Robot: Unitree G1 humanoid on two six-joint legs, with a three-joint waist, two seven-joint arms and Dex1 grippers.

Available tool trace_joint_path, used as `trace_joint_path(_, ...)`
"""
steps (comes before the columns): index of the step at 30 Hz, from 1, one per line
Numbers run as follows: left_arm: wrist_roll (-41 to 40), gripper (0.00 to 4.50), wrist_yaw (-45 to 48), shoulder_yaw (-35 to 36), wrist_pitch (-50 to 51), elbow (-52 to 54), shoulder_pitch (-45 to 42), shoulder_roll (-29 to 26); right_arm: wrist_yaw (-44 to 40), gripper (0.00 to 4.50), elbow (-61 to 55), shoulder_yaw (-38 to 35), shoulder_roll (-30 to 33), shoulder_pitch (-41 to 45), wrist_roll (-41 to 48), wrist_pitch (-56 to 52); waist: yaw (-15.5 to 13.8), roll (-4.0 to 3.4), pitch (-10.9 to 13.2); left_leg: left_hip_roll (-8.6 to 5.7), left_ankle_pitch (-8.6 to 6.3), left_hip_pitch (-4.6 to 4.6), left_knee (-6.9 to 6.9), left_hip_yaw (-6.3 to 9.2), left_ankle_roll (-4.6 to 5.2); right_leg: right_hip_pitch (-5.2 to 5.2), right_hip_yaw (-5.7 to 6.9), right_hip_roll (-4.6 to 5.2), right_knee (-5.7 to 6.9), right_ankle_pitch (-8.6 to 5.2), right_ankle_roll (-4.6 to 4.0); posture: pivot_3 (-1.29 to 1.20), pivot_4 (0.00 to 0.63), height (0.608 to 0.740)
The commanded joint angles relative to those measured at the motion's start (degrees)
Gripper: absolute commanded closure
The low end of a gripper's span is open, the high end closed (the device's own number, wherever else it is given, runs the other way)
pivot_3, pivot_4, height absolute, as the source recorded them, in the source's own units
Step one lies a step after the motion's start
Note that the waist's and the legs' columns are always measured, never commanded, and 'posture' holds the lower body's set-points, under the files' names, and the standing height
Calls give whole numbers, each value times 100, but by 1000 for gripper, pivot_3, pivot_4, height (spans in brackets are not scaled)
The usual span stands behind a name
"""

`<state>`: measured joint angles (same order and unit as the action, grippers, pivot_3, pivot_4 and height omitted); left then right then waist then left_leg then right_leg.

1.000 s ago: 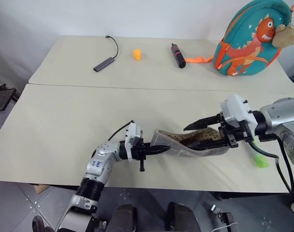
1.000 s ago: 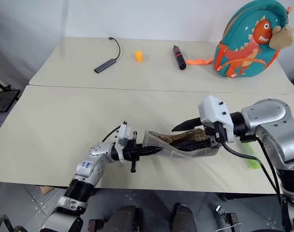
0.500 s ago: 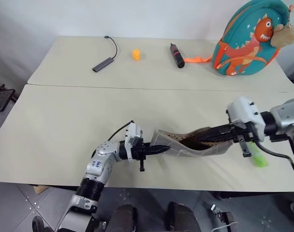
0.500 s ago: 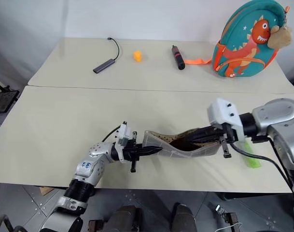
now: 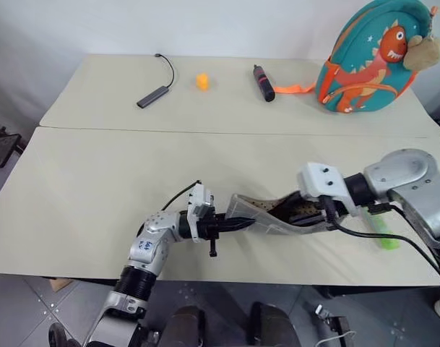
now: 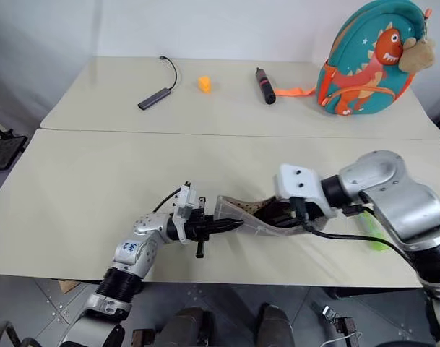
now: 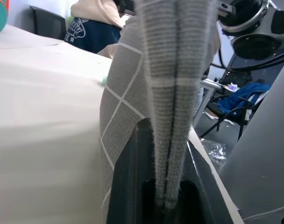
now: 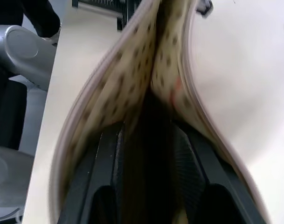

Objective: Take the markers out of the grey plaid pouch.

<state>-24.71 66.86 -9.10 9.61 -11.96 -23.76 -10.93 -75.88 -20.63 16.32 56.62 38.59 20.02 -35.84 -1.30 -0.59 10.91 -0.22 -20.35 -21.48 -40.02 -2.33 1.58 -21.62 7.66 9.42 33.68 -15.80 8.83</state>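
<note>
premises read as a lab or office test room: 2 plain beige benches (image 5: 97, 181) pushed together, grey tiled floor (image 5: 32, 311), bare white wall (image 5: 205, 25), office chairs (image 7: 48, 28) behind.

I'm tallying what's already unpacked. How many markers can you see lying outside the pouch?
1: a bright green marker lies on the table beyond the right arm. More may be hidden inside the grey plaid pouch.

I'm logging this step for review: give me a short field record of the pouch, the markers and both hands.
pouch: grey plaid fabric pouch lying open on the near table, speckled lining showing
left hand: left hand shut on the pouch's end
right hand: right hand reaching inside the pouch mouth
marker out: bright green marker on the table beside the right arm
other marker: not discernible
</note>
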Motion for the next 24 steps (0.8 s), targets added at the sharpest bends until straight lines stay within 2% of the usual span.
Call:
trace_joint_path(1,-38,4500,28,-11,-41,66,-38,50,97,2887,-232,249,-44,201,-396,48,-2,0,0,-1,0,0,0,0,0,-1,-1,0,0,0,0,0,150,740)
trace_joint_path(7,-31,4500,42,-14,-48,47,-53,53,-18,2887,-149,750,86,267,-1119,78,-13,0,0,-5,0,-2,0,2,1,0,1,2,-3,0,0,0,150,740)
trace_joint_path(10,-30,4500,46,-15,-50,29,-62,62,18,2887,-109,1017,-2,367,-1372,-328,-1,0,0,-3,0,-2,0,0,0,0,0,1,-1,0,0,0,150,740)
trace_joint_path(14,-28,4500,40,-13,-58,2,-91,84,20,2887,124,1489,-51,434,-2001,-132,-5,0,0,-4,0,-1,-1,1,0,0,0,1,0,0,0,0,150,740)
trace_joint_path(17,-23,4500,27,-5,-71,-16,-109,102,-10,2887,209,1581,-158,435,-2158,-105,-4,0,0,-4,0,-1,-1,0,0,0,1,1,-1,0,0,0,150,740)
trace_joint_path(20,-25,4500,6,18,-78,9,-91,91,-58,3522,146,1503,-294,409,-2087,-150,-2,0,-1,-4,0,-1,-1,0,0,0,0,1,0,0,0,0,150,740)
trace_joint_path(23,-27,4500,-10,32,-72,28,-74,77,-52,4449,136,1313,-394,430,-2002,-126,4,0,-1,-3,0,0,-1,0,0,0,0,0,0,0,0,0,150,740)
trace_joint_path(24,-28,4500,-17,32,-68,42,-63,74,-58,4449,137,1245,-396,454,-1979,-122,5,0,-1,-3,0,0,-1,0,0,0,0,0,0,0,0,0,150,740)
